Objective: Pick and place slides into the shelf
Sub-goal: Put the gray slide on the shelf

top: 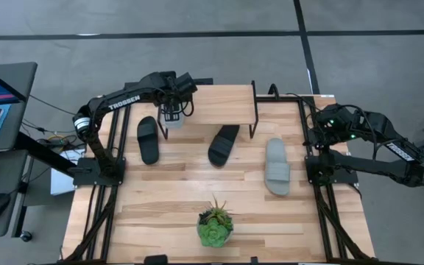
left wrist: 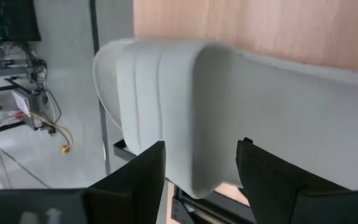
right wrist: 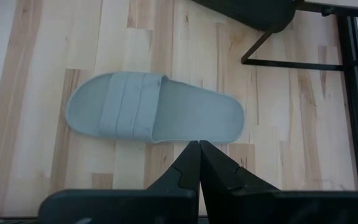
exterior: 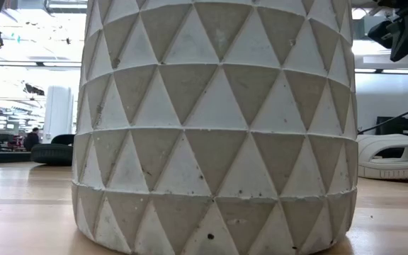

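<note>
From my remote station I see the left gripper point(top: 172, 114) at the shelf's left end, about eleven o'clock on the counter point(top: 160, 213), its fingers point(left wrist: 135, 177) partly open on either side of a light grey slide point(left wrist: 185, 93) that lies at the edge of the shelf point(top: 219, 103), under the plank; I cannot tell whether the fingers touch it. Just beside it, toward nine o'clock, a black slide point(top: 147, 138) lies flat on the counter. Near the centre a second black slide point(top: 224, 144) rests below the shelf's front edge, tilted. Out toward three o'clock the second light grey slide point(right wrist: 154, 115) lies flat, with the right gripper point(right wrist: 199, 163) hovering to the right of its heel end, fingers pressed together and holding nothing. At six o'clock stands a green potted plant point(top: 215, 224), whose faceted pot point(exterior: 218, 127) fills the low view.
</note>
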